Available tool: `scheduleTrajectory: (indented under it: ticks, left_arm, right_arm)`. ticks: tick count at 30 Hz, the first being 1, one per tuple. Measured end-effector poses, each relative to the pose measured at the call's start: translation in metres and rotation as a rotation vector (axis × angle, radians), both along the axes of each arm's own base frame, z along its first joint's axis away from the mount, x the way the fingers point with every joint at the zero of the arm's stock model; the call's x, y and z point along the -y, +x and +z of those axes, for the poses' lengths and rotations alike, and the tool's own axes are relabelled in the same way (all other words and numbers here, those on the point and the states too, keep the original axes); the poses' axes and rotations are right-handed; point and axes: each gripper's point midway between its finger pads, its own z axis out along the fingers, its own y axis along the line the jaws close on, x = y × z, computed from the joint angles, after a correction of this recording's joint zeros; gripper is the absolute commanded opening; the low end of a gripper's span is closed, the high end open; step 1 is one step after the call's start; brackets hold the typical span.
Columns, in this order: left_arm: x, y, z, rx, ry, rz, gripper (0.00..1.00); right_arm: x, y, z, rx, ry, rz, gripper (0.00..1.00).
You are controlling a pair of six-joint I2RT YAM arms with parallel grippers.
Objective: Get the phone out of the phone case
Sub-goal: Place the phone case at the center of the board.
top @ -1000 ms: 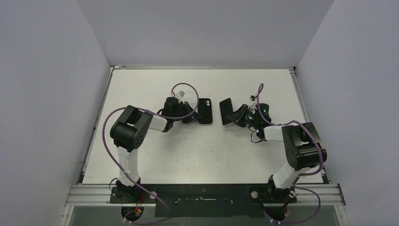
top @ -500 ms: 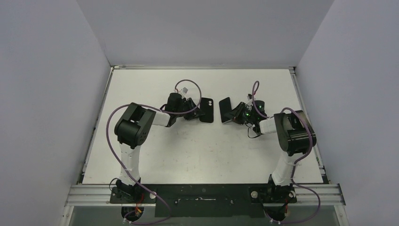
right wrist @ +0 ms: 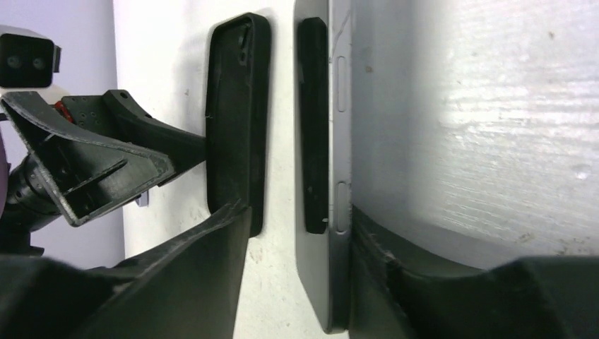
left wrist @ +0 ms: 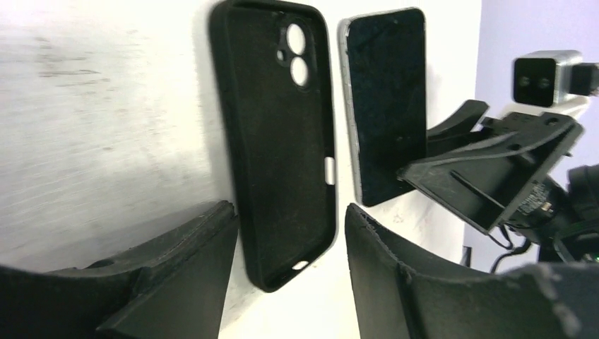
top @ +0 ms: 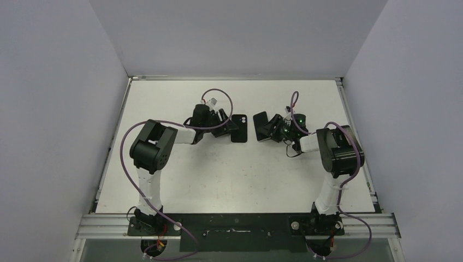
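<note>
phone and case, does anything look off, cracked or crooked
Nothing looks damaged. The empty case lies flat on the table; the phone sits beside it, apart, turned slightly off parallel to it in the top view.

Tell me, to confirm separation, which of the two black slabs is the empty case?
The phone case nearer the left arm: hollow, with camera holes. The phone beside it is solid.

On the table (top: 229,174), the phone case (top: 238,128) lies just left of the phone (top: 261,126), not touching.
</note>
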Motion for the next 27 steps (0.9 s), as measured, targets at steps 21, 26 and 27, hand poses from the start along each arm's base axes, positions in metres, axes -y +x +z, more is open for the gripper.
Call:
scheduleTrajectory:
  ticks: [21, 26, 27]
  left_arm:
    - [-0.174, -0.013, 0.024, 0.018, 0.515, 0.268, 0.87]
    - [-0.242, -0.021, 0.051, 0.052, 0.612, 0.37, 0.91]
    - [-0.254, -0.022, 0.054, 0.049, 0.629, 0.386, 0.91]
  right_arm:
    - [0.056, -0.028, 0.015, 0.004, -0.406, -0.016, 1.0]
    - [0.075, -0.039, 0.055, 0.086, -0.484, -0.056, 1.0]
    - [0.078, -0.039, 0.067, 0.117, -0.494, -0.069, 1.0]
